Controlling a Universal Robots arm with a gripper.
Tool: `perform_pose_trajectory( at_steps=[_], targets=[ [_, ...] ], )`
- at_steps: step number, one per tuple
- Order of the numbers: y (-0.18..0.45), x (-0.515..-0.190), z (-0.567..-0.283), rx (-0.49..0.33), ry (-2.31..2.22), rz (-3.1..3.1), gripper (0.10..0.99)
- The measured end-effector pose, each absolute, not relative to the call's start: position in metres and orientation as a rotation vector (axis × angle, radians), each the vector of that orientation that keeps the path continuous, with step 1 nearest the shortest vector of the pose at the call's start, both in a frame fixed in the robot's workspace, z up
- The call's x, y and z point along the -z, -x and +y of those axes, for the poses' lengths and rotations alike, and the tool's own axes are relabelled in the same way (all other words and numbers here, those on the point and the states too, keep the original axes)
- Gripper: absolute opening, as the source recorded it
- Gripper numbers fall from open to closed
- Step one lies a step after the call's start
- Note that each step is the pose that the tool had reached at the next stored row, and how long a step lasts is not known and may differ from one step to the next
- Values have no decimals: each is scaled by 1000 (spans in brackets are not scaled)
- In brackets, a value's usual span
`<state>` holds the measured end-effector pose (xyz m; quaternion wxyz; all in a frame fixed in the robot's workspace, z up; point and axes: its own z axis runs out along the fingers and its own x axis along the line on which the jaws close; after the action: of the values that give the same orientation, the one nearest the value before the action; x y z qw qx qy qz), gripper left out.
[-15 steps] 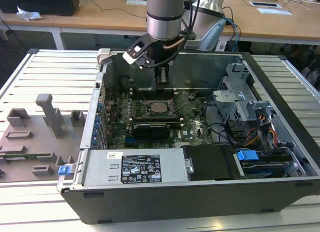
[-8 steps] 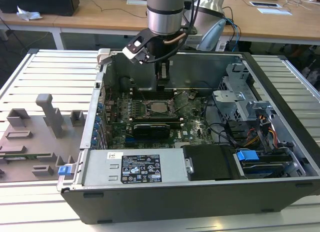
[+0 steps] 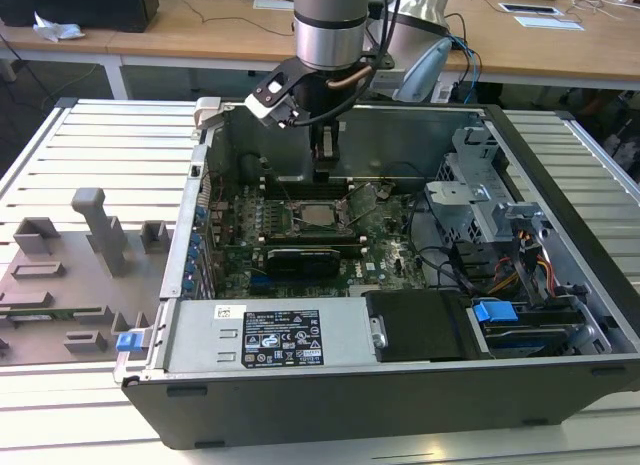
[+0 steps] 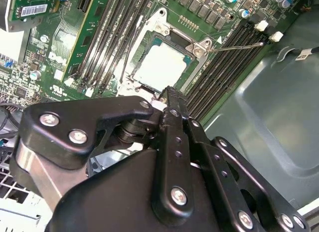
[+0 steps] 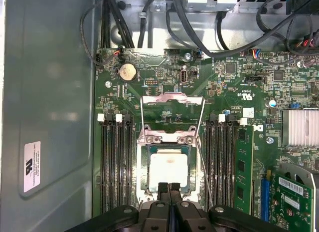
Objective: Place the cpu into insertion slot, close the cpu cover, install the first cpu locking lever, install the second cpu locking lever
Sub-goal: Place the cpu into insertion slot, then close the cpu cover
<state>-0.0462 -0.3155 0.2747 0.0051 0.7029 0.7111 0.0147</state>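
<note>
At the exterior view's left, a grey plastic holder plate (image 3: 85, 255) with upright blocks lies on the white slatted table (image 3: 90, 135). Beside it stands the open black and grey computer case (image 3: 300, 405), with the green circuit board (image 3: 240, 240) inside.

In the upper middle of the exterior view, the silver-grey robot arm (image 3: 330, 25) points almost straight down into the case. Its black gripper (image 3: 325, 163) hangs above the board, well clear of the socket.

The cpu (image 5: 168, 167), a small flat square chip with a dull silver top, lies in the insertion slot (image 5: 149, 138), a square socket with a silver metal rim. In both wrist views the two black fingers (image 5: 163, 189) are pressed together with nothing between them. Their tips appear in line with the chip's edge, but they are well above it.

The cpu cover (image 5: 172, 98), a thin silver metal frame, seems raised beyond the chip, and the green board shows through its opening. A thin wire lever (image 4: 234, 45) sticks out free beside the socket.

At the exterior view's right are a grey metal drive cage (image 3: 480, 205) and a blue connector (image 3: 493, 311).
</note>
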Motion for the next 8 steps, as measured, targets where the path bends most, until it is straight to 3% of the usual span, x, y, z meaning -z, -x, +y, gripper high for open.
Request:
perform_pose_trajectory(
  at_steps=[8],
  targets=[
    [42,-275,-315,-46,-2201,2227,106]
  ],
)
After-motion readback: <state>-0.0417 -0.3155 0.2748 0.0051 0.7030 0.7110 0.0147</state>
